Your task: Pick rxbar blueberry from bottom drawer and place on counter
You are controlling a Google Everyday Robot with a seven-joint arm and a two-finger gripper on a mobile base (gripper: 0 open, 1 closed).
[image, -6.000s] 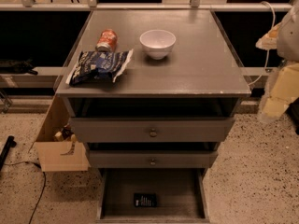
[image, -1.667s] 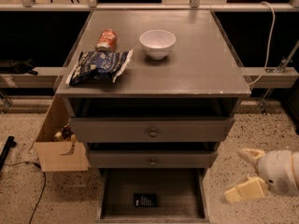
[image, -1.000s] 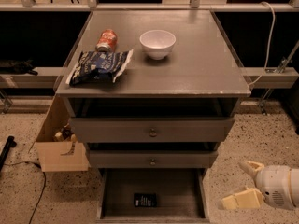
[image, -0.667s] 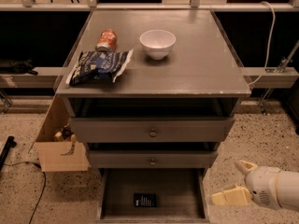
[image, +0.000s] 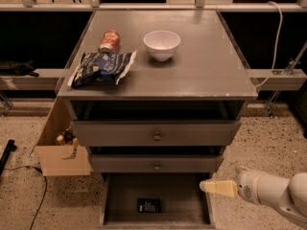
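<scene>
Camera view: the arm comes in from the lower right corner, its white forearm lying low over the speckled floor [image: 268, 143] and angled up and to the left. The gripper [image: 221, 178] sits just beside the right wall of the bottom drawer [image: 184, 200], outside it. Its jaws are spread apart and hold nothing. One cream finger [image: 218, 187] points left, with its tip over the drawer's right wall. The other shows only as a short stub above the wrist.

The rxbar blueberry [image: 148, 205] lies flat on the drawer's grey floor, near the front and about midway across. It is to the left of the jaws and a little lower in the picture, apart from them.

The drawer is pulled out. The two knobbed drawers [image: 157, 136] above it are slightly out. On the bench [image: 206, 66] lie a chip bag [image: 100, 68], a can [image: 109, 40] on its side and a white bowl [image: 162, 44].
</scene>
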